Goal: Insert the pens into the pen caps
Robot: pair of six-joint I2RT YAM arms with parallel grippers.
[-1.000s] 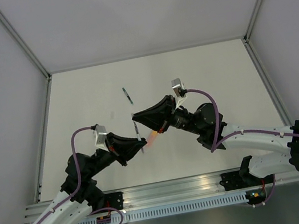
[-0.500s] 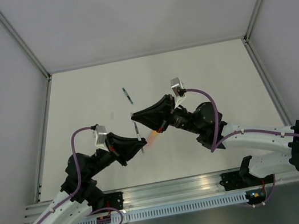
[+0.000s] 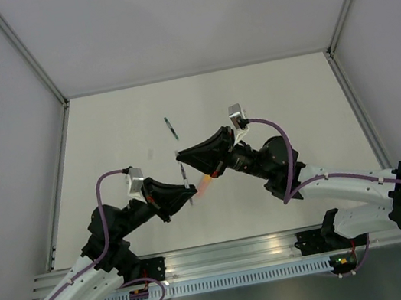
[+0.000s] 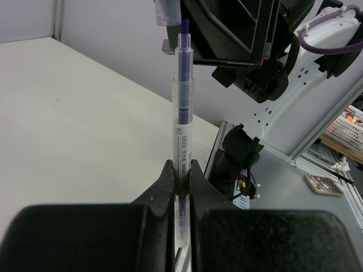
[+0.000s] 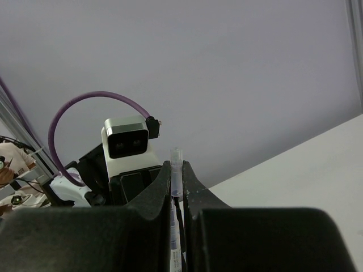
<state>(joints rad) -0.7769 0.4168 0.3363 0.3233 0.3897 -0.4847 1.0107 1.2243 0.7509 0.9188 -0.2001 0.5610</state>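
My left gripper (image 3: 189,189) (image 4: 181,167) is shut on the thin clear grey-white pen (image 3: 183,175) (image 4: 182,119), which stands upright with its purple tip up. My right gripper (image 3: 179,154) (image 5: 177,167) is shut on a small clear pen cap (image 5: 177,164) (image 4: 168,11) directly over that tip. The tip sits at the cap's mouth. The pen also shows between the right fingers (image 5: 174,249), below the cap. An orange pen (image 3: 205,186) lies on the table between the grippers. A dark teal-green pen (image 3: 171,128) lies farther back. The orange-yellow end of the orange pen is visible.
The white table (image 3: 277,98) is walled at the back and both sides. A metal rail (image 3: 227,258) runs along the near edge by the arm bases. The right arm's body (image 4: 255,51) is close behind the held pen.
Almost nothing differs. Both grippers hold pen and cap in the same place; the right arm has shifted only slightly.
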